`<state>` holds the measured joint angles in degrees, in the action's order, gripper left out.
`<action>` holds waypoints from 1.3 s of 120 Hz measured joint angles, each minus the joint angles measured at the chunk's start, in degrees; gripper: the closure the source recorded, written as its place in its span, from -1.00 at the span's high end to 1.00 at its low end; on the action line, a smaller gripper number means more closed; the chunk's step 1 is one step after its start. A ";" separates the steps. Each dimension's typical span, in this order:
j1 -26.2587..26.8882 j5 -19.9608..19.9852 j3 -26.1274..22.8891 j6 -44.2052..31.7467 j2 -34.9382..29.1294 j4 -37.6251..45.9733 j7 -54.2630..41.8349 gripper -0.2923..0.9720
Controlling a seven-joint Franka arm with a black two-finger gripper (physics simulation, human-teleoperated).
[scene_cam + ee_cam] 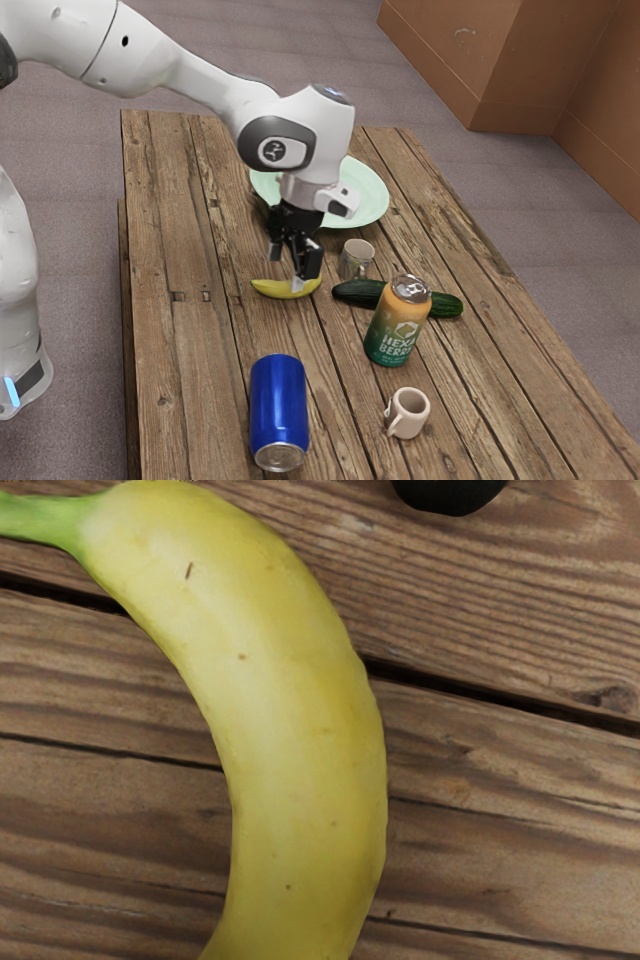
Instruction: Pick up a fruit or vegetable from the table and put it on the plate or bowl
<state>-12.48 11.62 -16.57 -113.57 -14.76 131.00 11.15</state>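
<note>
- Claw is seen in the exterior view, lowered onto the banana. Its black fingers are spread apart in a released state, one on each side of the fruit.
- The banana is shown lying flat on the wooden tabletop, near the plate but apart from it.
- The pale green plate is partly hidden behind the arm's white wrist, on the far side of the claw.
- A small metal cup is placed just beside the claw toward the exterior view's right. A dark green cucumber is laid next to the banana's end.
- A green and orange can is stood upright in front of the cucumber. A blue can is laid on its side, and a white mug is set nearer the camera.
- In the wrist view, the banana is seen close under the hand. Its curved yellow body and green stem are rested across the planks of the tabletop.
- A dark rounded thing is seen beyond the banana and cannot be identified.
</note>
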 joint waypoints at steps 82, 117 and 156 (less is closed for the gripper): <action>0.54 -0.09 -0.04 -4.49 3.55 0.07 0.59 0.50; 0.12 -0.16 -0.04 -5.29 4.64 0.07 0.70 0.50; 0.22 -0.20 -0.04 -6.35 5.53 0.07 0.75 0.42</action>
<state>-12.26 11.42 -16.61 -119.92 -9.23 131.07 11.89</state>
